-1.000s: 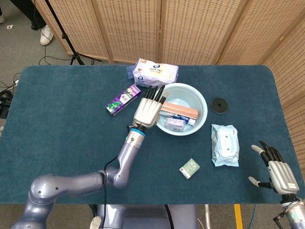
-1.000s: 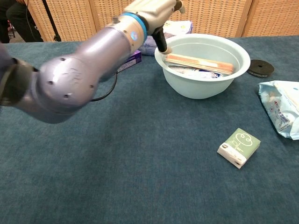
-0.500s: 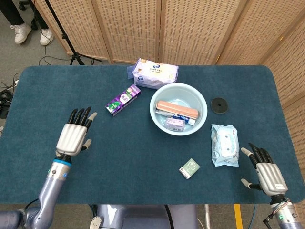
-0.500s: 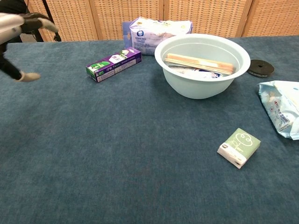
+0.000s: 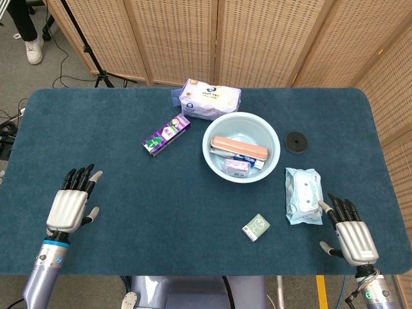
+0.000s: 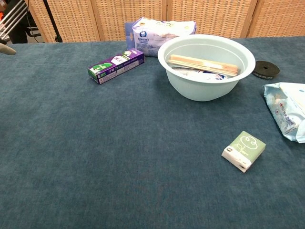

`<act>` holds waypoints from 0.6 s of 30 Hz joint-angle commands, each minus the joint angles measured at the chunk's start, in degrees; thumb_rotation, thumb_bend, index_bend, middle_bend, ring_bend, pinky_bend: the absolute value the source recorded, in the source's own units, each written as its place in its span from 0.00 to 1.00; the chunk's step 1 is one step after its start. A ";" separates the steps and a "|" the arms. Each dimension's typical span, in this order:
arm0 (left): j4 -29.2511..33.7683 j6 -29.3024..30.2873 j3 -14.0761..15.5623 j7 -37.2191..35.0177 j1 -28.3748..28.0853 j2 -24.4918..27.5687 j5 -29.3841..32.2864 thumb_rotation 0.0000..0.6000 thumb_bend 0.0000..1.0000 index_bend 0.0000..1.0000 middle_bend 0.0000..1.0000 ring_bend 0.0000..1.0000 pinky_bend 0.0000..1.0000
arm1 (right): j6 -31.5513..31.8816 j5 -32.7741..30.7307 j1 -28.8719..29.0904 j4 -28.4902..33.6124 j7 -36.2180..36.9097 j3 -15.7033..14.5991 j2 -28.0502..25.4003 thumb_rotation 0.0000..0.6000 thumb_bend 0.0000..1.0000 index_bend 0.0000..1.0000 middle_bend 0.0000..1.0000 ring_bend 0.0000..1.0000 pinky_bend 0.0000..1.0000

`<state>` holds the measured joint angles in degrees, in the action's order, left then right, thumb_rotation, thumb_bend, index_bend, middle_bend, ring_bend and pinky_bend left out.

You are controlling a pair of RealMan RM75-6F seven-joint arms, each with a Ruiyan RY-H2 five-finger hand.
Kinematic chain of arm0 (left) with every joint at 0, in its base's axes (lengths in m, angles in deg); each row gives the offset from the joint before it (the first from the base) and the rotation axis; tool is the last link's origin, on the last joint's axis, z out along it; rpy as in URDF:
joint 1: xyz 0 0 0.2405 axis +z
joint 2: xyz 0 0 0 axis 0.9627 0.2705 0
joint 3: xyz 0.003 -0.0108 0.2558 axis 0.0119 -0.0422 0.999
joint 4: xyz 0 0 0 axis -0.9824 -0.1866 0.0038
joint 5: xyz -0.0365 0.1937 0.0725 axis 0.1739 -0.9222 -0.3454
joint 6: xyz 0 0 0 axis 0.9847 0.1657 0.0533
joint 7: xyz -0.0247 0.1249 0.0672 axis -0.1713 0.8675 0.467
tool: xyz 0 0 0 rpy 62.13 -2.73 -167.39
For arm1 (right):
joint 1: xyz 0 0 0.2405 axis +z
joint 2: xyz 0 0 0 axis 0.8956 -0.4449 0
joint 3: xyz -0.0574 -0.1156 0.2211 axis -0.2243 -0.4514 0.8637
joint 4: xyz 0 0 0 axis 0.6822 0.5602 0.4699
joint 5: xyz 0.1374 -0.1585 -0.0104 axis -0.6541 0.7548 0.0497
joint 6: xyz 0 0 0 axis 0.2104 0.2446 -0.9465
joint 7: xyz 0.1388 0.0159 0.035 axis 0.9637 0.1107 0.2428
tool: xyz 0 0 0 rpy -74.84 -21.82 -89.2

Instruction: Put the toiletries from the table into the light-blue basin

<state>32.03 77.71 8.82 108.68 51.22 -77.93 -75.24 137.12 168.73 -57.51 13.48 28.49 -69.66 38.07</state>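
Your right hand (image 5: 353,237) sits at the near right corner of the table (image 5: 96,141), palm down, fingers spread and holding nothing. Its fingertips point up the table and are level with the near half of the wet-wipes pack (image 5: 303,195), which lies just inboard of them. That is the relation to work from: the pack's long axis runs away from you, roughly parallel to the hand, and the light-blue basin (image 5: 271,158) lies beyond the pack's far end, up and to the left. Your left hand (image 5: 67,205) is at the near left edge, also empty with fingers apart, and it is well apart from everything; only a sliver of it shows in the chest view. So the right hand is plainly the nearer one for the wipes, and probably for the small green packet (image 5: 256,227) too, which lies near the front edge, left of the pack and tilted.

The wipes pack is a soft, pale blue and white pouch, flat and a bit crumpled, so expect it to sag if you take it by one end. The purple box (image 5: 166,134) lies diagonally left of the basin, closer to your left hand's side, and the tissue pack (image 5: 210,98) sits just behind the basin's far rim. The basin already holds a long peach-coloured item and some smaller packets
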 commanded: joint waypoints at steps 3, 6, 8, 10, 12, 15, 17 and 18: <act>-0.22 2.50 0.92 -4.83 3.44 1.72 -5.33 1.00 0.28 0.11 0.00 0.00 0.01 | 1.71 1.13 -0.65 0.88 -4.54 -0.13 1.18 1.00 0.20 0.12 0.00 0.00 0.00; 0.69 2.96 0.88 -6.44 4.30 2.69 -7.59 1.00 0.28 0.11 0.00 0.00 0.01 | 1.89 1.25 -0.97 1.88 -7.00 -0.47 1.18 1.00 0.18 0.12 0.00 0.00 0.00; 1.10 3.07 0.82 -7.01 4.76 3.23 -8.55 1.00 0.28 0.11 0.00 0.00 0.01 | 2.09 1.31 -1.15 2.46 -8.54 -0.56 1.60 1.00 0.16 0.12 0.00 0.00 0.00; 1.36 3.10 0.52 -7.40 5.18 3.57 -8.99 1.00 0.28 0.11 0.00 0.00 0.01 | 1.89 1.06 -1.26 2.98 -9.61 -0.68 2.11 1.00 0.16 0.14 0.00 0.00 0.00; 1.73 2.79 -0.16 -7.70 5.48 3.98 -9.03 1.00 0.28 0.11 0.00 0.00 0.01 | 0.79 0.56 -1.01 4.01 -10.12 -0.86 3.23 1.00 0.16 0.16 0.00 0.00 0.00; 2.08 2.19 -0.56 -7.80 5.86 4.27 -9.32 1.00 0.28 0.11 0.00 0.00 0.01 | -1.68 0.43 0.27 5.33 -11.89 -0.96 3.91 1.00 0.16 0.17 0.00 0.00 0.00; 2.20 1.77 -0.77 -7.95 6.07 4.41 -9.41 1.00 0.28 0.11 0.00 0.00 0.01 | -2.80 0.45 1.20 6.38 -13.60 -0.57 4.29 1.00 0.16 0.17 0.00 0.00 0.00; 2.24 1.56 -0.92 -8.09 6.23 4.54 -9.47 1.00 0.28 0.11 0.00 0.00 0.01 | -3.36 0.50 1.73 7.08 -14.59 -0.34 4.60 1.00 0.16 0.17 0.00 0.00 0.00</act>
<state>34.22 79.40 8.01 100.71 57.33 -73.50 -84.66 135.00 169.22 -56.85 19.33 15.47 -70.33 42.03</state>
